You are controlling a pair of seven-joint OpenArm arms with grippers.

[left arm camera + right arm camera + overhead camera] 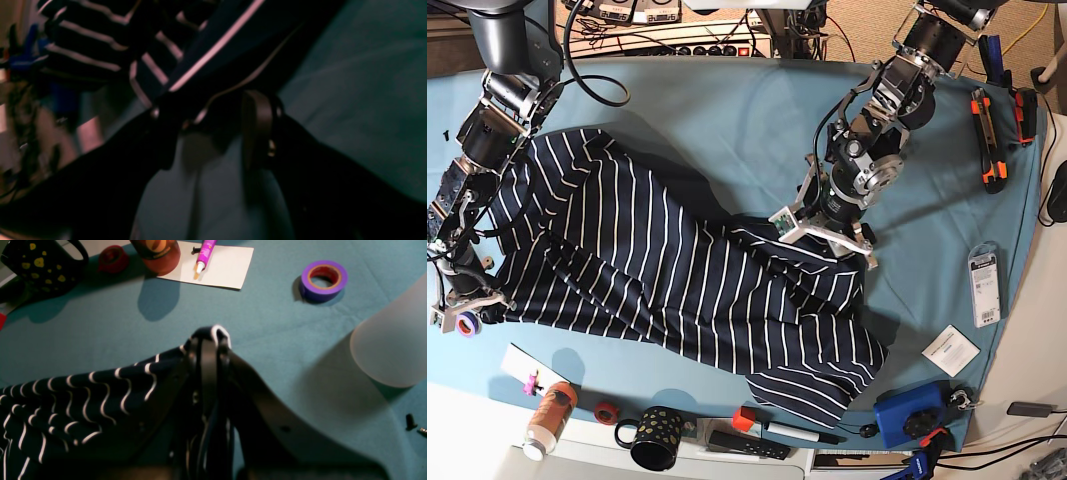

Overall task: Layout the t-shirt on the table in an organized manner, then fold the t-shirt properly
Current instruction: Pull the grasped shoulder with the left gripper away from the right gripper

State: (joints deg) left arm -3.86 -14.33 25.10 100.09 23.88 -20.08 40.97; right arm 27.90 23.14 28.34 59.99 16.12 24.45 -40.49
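The right gripper [213, 340] is pinching the t-shirt [677, 280] at lower left; the left gripper [825, 232], mid-frame, is above bunched cloth with part-open fingers, not holding it.

- Your base view is evenly lit from overhead and sharp; the table [727, 110] cloth reads clear teal, and shadows under the t-shirt [677, 290] folds stay soft
- Your left wrist view is very dim, with a dark greenish cast and heavy blur; stripes smear pinkish, and the background at its left edge is out of focus
- Your right wrist view is brighter, with hard shadows falling toward the camera beside the purple tape roll [323, 280]; the near gripper body is blurred
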